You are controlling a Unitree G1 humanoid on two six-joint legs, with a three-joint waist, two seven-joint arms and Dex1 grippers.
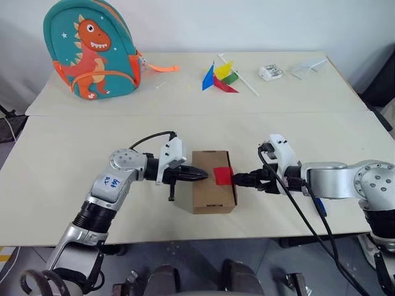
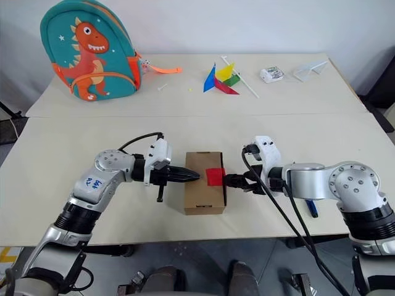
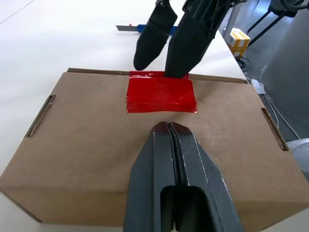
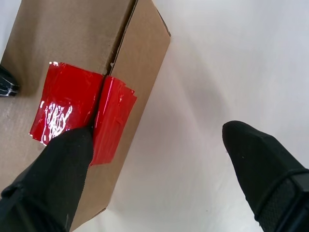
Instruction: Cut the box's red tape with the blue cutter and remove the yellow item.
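Box (image 1: 213, 190) sits near our pale counter's (image 1: 62, 160) front edge; our left fingers (image 3: 176, 159) are pressed together, right fingers (image 4: 63, 159) spread at the red tape (image 4: 72, 108).

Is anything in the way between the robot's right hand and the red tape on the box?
No. The right hand is open, with one finger at the red tape on the box.

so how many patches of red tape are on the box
1: the red tape sits on the box top, folding over the edge nearest the right end effector. Other sides are hidden.
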